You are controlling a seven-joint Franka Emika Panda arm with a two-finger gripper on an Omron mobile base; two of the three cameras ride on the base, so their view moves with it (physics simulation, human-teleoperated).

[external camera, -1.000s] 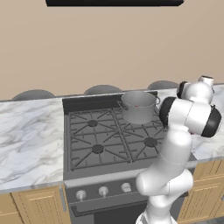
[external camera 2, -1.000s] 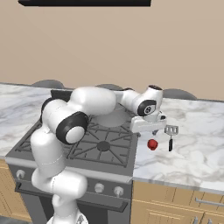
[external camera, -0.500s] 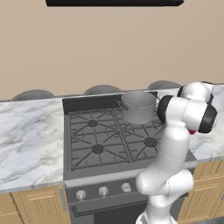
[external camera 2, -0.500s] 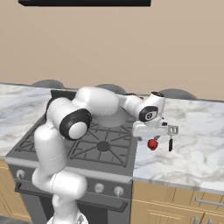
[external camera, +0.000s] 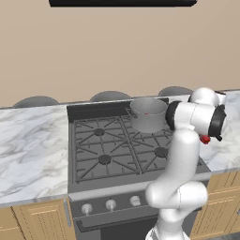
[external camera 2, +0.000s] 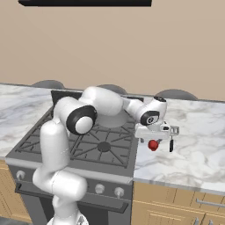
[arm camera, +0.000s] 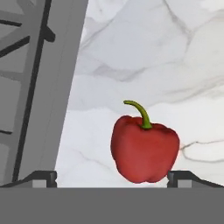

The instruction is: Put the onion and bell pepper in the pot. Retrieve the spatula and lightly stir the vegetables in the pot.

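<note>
The red bell pepper (arm camera: 144, 148) is seen lying on the marble surface (arm camera: 166, 57), just beside the right edge of the stove (external camera 2: 83, 140), with its green stem curving upward. The gripper (external camera 2: 154, 137) is positioned directly above it, jaws spread wide apart, with the pepper between the two tips and nothing clamped. The grey pot (external camera: 147, 114) is located on the rear right burner, well apart from the pepper.

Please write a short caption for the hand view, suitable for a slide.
Open claw above the red bell pepper on the marble counter, beside the stove edge.
</note>
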